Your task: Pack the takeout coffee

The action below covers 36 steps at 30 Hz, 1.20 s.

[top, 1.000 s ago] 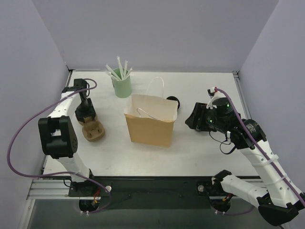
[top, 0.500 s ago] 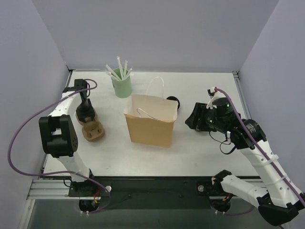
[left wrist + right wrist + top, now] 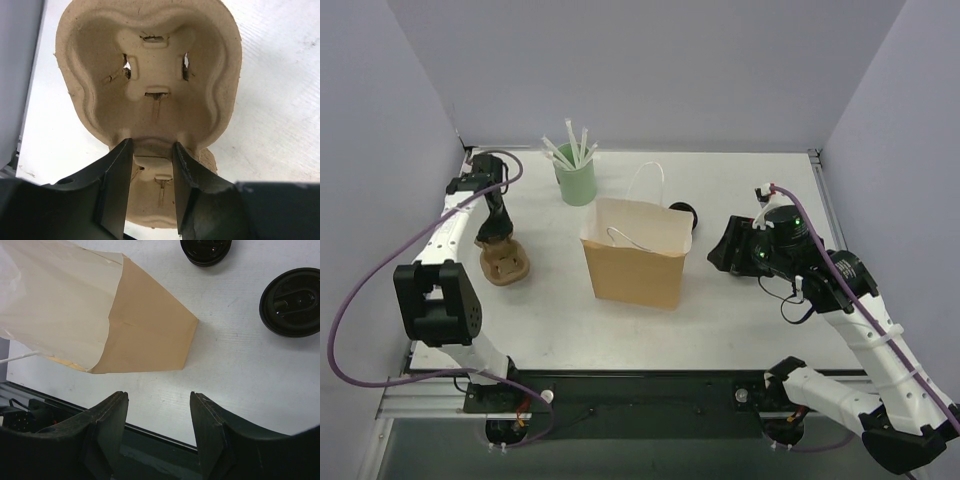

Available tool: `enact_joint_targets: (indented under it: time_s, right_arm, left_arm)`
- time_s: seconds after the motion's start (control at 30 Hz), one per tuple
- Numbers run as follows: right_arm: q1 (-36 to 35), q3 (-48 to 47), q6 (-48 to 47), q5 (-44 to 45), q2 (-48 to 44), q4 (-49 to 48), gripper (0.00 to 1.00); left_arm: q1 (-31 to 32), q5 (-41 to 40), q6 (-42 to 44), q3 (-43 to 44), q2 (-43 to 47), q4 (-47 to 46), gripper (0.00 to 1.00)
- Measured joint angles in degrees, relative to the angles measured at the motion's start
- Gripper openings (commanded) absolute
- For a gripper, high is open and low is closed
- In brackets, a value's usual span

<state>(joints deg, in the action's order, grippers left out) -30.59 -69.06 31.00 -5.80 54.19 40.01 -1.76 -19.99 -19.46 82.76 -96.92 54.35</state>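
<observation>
**Currently: coffee outside the bag, left arm on the carrier**

I see the bag (image 3: 635, 265) standing upright mid-table with its mouth open. One white handle droops into the mouth and the other arches up at the bag's far side. I can't see down to its bottom.

Behind the bag, to its left, the mint cup (image 3: 576, 182) holds a fan of white straws (image 3: 572, 148).

The coffee sits on the table (image 3: 750, 180) to the right of the bag, not in it. My right wrist view shows two round black pieces there:
- One is a lid (image 3: 292, 302) with a moulded top. I can't tell whether a cup sits under it.
- The other, cut off by the frame edge, looks like the cup (image 3: 206, 250) from above, just off the bag's far right corner.

They lie near each other but apart.

Well left of the bag, the carrier (image 3: 150, 75) is held up off the table. My left gripper (image 3: 151, 147) is clenched on the narrow ridge between its cells, a finger pressed to each side.

My right gripper (image 3: 157, 397) hangs right of the bag. Its fingers are spread and grasp nothing, with bare table between them. The bag stands between the two grippers.
</observation>
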Motion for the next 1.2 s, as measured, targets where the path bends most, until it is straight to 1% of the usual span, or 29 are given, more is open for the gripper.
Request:
enact_joint_targets:
  time_s: [0.07,0.13,0.17,0.2,0.23,0.27,0.3,0.33,0.37,0.4,0.47,0.5,0.57,0.6,0.7,0.83,1.0,1.17,1.2]
  right_arm:
    - [0.0,0.0,0.1,0.0,0.0,0.0,0.53]
    - [-0.1,0.0,0.2,0.0,0.1,-0.2,0.53]
    - [-0.2,0.0,0.3,0.0,0.2,-0.4,0.53]
    - [-0.2,0.0,0.3,-0.1,0.2,-0.5,0.53]
    - [-0.2,0.0,0.3,-0.1,0.3,-0.5,0.53]
    - [-0.2,0.0,0.3,-0.2,0.4,-0.6,0.53]
    - [-0.2,0.0,0.3,-0.2,0.5,-0.7,0.53]
    - [-0.2,0.0,0.3,-0.2,0.5,-0.8,0.53]
    - [-0.2,0.0,0.3,-0.2,0.6,-0.9,0.53]
    - [-0.3,0.0,0.3,-0.2,0.6,-0.9,0.53]
    - [-0.3,0.0,0.3,-0.2,0.7,-1.0,0.53]
    - [-0.3,0.0,0.3,-0.2,0.8,-1.2,0.53]
    - [-0.3,0.0,0.3,-0.2,0.9,-1.3,0.53]
    - [-0.3,0.0,0.3,-0.2,0.9,-1.3,0.53]
    - [-0.3,0.0,0.2,-0.2,0.9,-1.3,0.53]
    - [-0.3,0.0,0.2,-0.2,0.9,-1.4,0.53]
    - [-0.3,0.0,0.0,-0.2,0.9,-1.4,0.53]
    - [-0.3,0.0,0.0,-0.2,1.5,-1.7,0.53]
    - [-0.3,0.0,0.0,-0.2,1.7,-1.7,0.53]
  left_arm:
    - [0.2,1.0,-0.2,-1.8,1.9,-1.2,0.18]
    - [-1.2,4.6,-1.1,-1.9,2.2,-0.6,0.17]
    - [-1.8,4.5,-1.4,-1.9,2.2,-0.5,0.20]
    - [-1.8,2.9,-1.2,-1.9,2.2,-0.4,0.36]
    - [-1.1,-0.7,-0.6,-1.9,2.2,-0.5,0.39]
    - [0.2,-3.8,-0.2,-1.9,2.4,-0.7,0.37]
    - [1.9,-6.1,0.2,-1.9,2.6,-0.9,0.30]
    - [3.3,-6.5,0.2,-1.5,2.7,-1.0,0.27]
    - [4.0,-5.0,-0.1,-0.9,2.7,-0.9,0.23]
    - [3.8,-2.7,-0.8,-0.2,2.7,-0.8,0.23]
    - [2.0,-1.2,-1.3,0.9,2.7,-0.8,0.30]
    - [1.6,-3.2,-1.1,1.3,2.8,-1.0,0.32]
    - [2.8,-6.4,-0.9,1.5,2.9,-1.1,0.27]
    - [3.6,-6.8,-1.3,1.5,2.9,-1.0,0.25]
    - [4.1,-3.4,-2.4,1.5,2.8,-0.7,0.25]
    - [1.2,-1.9,-3.4,0.8,2.7,-1.1,0.26]
    - [-2.6,1.0,-3.3,-1.7,2.7,-2.4,0.32]
    - [-4.5,4.1,-3.3,-4.6,2.9,-3.6,0.37]
    - [-4.9,5.2,-3.5,-5.7,3.1,-4.4,0.41]
